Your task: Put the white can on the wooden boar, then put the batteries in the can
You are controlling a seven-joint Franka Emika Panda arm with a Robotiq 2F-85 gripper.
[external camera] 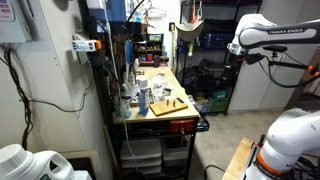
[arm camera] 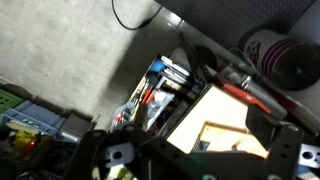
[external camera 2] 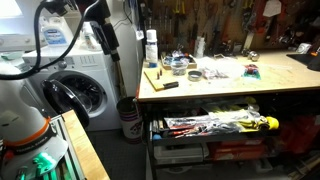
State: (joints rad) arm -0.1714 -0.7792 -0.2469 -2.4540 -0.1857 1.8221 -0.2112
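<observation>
A wooden board (external camera 2: 160, 78) lies at the near left corner of the workbench (external camera 2: 230, 88); it also shows in an exterior view (external camera: 168, 104) and in the wrist view (arm camera: 232, 135). Small dark items, possibly the batteries (external camera 2: 166, 86), lie on the board. A white can (external camera 2: 151, 47) stands upright just behind the board. It is too small to pick out in the wrist view. My gripper (arm camera: 200, 160) hangs high in the air, far from the bench, with its dark fingers spread wide and nothing between them. The arm (external camera: 268, 35) is raised well to the side of the bench.
Several bottles, jars (external camera: 140, 85) and tools crowd the bench behind the board. Open shelves of tools (external camera 2: 215, 126) sit under the benchtop. A washing machine (external camera 2: 78, 90) and a bin (external camera 2: 128, 118) stand beside the bench. Tools hang on the wall behind (external camera 2: 220, 20).
</observation>
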